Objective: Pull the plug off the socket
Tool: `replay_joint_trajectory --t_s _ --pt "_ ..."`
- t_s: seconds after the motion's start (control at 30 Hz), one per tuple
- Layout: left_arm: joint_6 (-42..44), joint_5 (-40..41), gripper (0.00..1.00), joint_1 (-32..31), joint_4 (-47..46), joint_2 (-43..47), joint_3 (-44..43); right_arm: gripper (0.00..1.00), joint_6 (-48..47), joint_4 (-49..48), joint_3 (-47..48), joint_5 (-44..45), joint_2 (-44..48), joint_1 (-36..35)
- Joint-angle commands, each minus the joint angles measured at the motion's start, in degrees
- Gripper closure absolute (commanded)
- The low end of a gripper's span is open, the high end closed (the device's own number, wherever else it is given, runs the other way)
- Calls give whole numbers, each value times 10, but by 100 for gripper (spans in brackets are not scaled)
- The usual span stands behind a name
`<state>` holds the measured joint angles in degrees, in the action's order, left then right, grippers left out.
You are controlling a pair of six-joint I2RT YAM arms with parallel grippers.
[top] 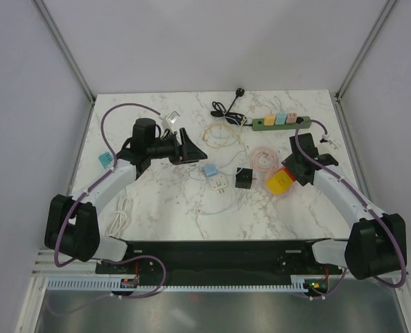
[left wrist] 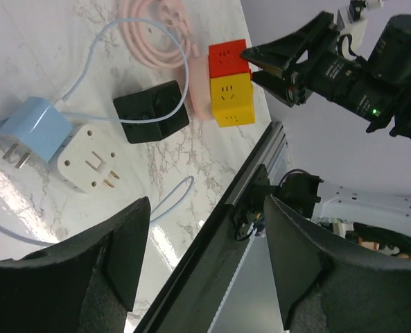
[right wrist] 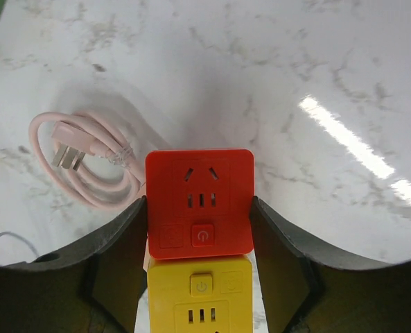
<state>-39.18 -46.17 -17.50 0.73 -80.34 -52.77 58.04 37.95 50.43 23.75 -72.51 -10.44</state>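
Note:
A red socket cube [right wrist: 199,201] sits stacked against a yellow socket cube [right wrist: 199,298], right of the table's middle [top: 279,180]. My right gripper [right wrist: 198,208] has one finger pressed on each side of the red cube, so it is shut on it. In the left wrist view the red cube [left wrist: 226,59] and the yellow cube [left wrist: 231,100] lie together with the right gripper [left wrist: 288,66] at them. A pink cable [right wrist: 87,173] with a loose plug [right wrist: 65,154] coils beside the cubes. My left gripper [left wrist: 206,232] is open and empty, held above the table [top: 193,149].
A blue adapter [left wrist: 35,132], a white adapter [left wrist: 91,163] and a black cube [left wrist: 152,111] lie in the middle of the table. A green power strip [top: 280,121] with pastel plugs and a black cable [top: 227,111] lie at the back. A white cable [top: 123,211] lies front left.

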Motion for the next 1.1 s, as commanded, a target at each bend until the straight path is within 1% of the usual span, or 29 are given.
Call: replay_joint_trajectory --t_s 0.0,0.1,0.17,0.3,0.33,0.4,0.43,0.47,0.5,0.53,0.57,0.73,0.77,0.83,0.87,0.97,1.07 --pt "77 3 26 -36 20 1 -41 68 111 -33 -10 -96 -27 -31" --pt "117 24 20 -74 37 -3 -54 63 120 -31 7 -80 -38 -62" --pt "140 39 18 -102 57 -8 -62 57 113 -25 18 -68 -44 -74" --pt "152 62 14 -146 68 -19 -77 45 71 -18 21 -57 -42 -75" --pt "154 68 11 -155 71 -22 -81 38 60 -18 22 -57 -40 -77" --pt "158 93 9 -186 77 -25 -97 29 36 -17 28 -52 -37 -81" --pt "165 106 5 -198 79 -26 -103 20 14 -16 31 -38 -30 -87" --pt "169 136 4 -223 83 -29 -109 16 5 -13 36 -29 -26 -91" --pt "172 154 3 -234 84 -29 -120 10 -5 -10 39 -21 -19 -93" --pt "176 170 3 -245 84 -30 -124 2 -27 -10 41 -9 -6 -94" --pt "177 199 3 -265 84 -31 -129 2 -39 -10 47 -3 2 -94" --pt "217 264 3 -321 84 -51 -159 2 -80 24 81 58 53 -94" --pt "224 295 3 -341 84 -56 -167 2 -90 34 84 81 61 -94" --pt "246 327 2 -359 83 -70 -174 2 -99 42 91 96 83 -93" --pt "254 363 2 -376 80 -76 -177 2 -107 50 92 103 90 -93" --pt "279 425 0 -397 68 -111 -188 2 -126 52 84 76 115 -79" --pt "295 434 0 -399 68 -162 -216 2 -141 40 57 45 144 -47"
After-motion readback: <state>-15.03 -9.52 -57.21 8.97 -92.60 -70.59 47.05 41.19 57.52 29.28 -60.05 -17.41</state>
